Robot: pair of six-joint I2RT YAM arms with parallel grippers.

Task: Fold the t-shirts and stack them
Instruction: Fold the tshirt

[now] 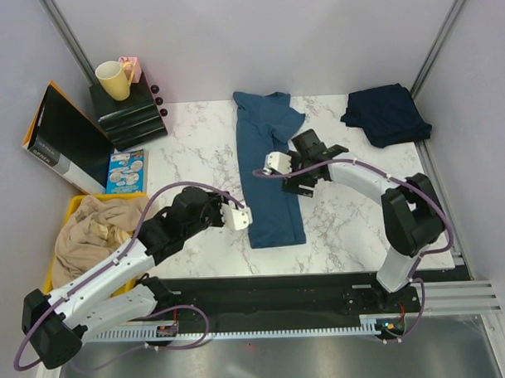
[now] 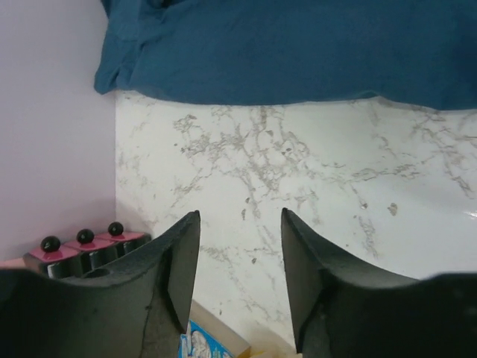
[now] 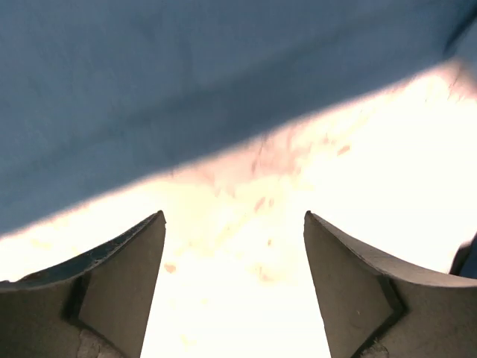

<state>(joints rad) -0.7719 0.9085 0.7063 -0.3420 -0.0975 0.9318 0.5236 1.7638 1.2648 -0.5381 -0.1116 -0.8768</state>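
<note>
Since the next fold likely turns on the blue shirt (image 1: 269, 197), note how it lies: a long strip on the table (image 1: 353, 227), its long axis running from the far edge toward you, down the middle. Your left gripper (image 1: 240, 218) sits just beside the strip's near left edge, jaws parted with nothing between them; from its wrist you see bare marble below and cloth ahead. Your right gripper (image 1: 276, 165) hangs above the strip about midway along, jaws spread wide and empty, with cloth just ahead of the tips. Both arms are close to it, the left nearer the near end. The navy shirt (image 1: 387, 114) lies bunched at the far right corner, well apart, and the right arm is nearer to it. Count two shirts and two grippers.
</note>
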